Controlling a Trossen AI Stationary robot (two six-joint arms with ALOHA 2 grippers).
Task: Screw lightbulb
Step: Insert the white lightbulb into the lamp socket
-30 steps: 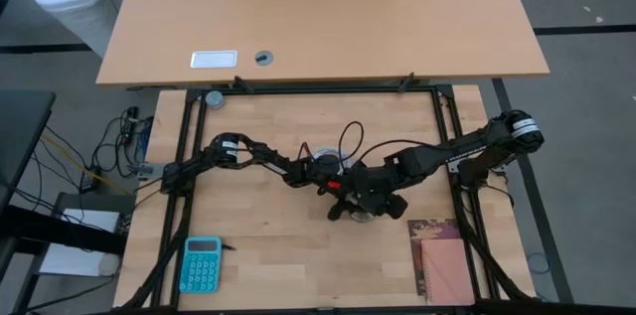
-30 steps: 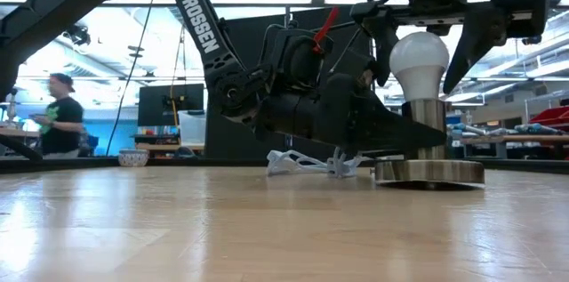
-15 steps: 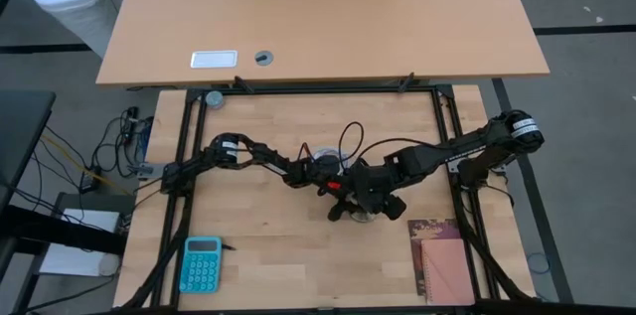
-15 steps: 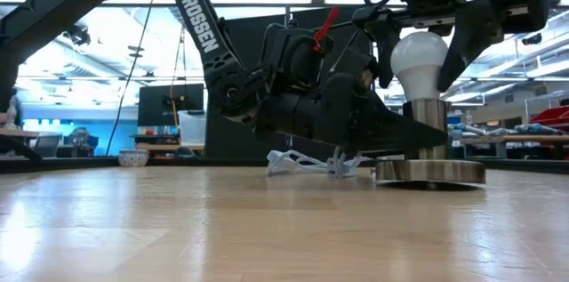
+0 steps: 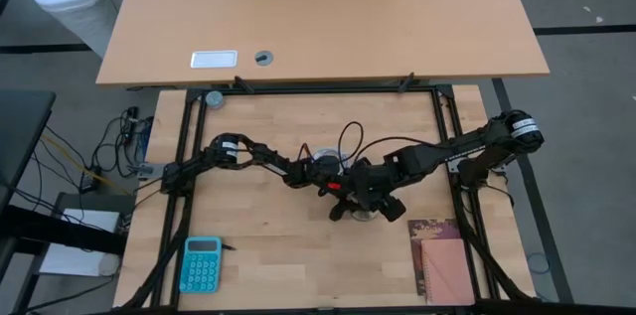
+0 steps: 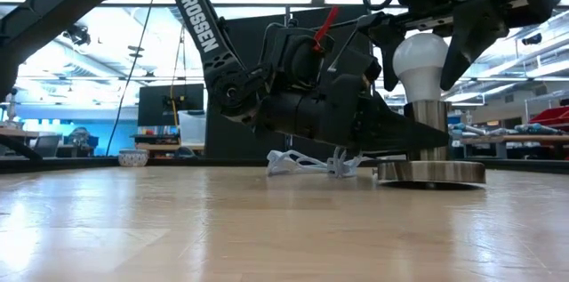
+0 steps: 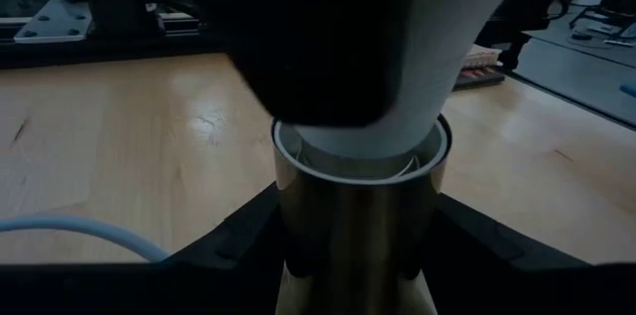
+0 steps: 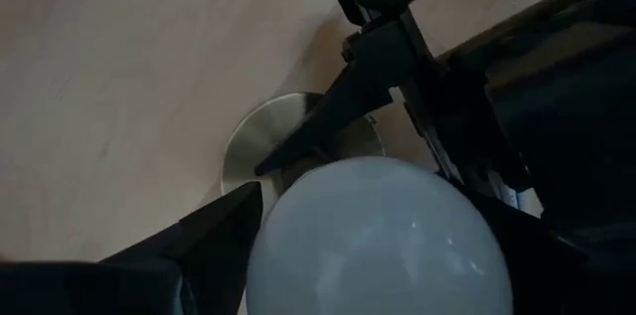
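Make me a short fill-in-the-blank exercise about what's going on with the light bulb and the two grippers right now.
1. The small white pear-shaped lightbulb stands upright in the ____-coloured metal socket.
2. The right gripper comes at the bulb's globe from ____.
3. The left gripper holds the socket's ____, one dark finger on each side.
4. On the table's near left corner lies a blue ____.

Missing words: brass; above; stem; calculator

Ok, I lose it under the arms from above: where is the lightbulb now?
In the low view the lightbulb stands upright in the brass socket at right, between the right gripper's jaws, with the left gripper at the socket.
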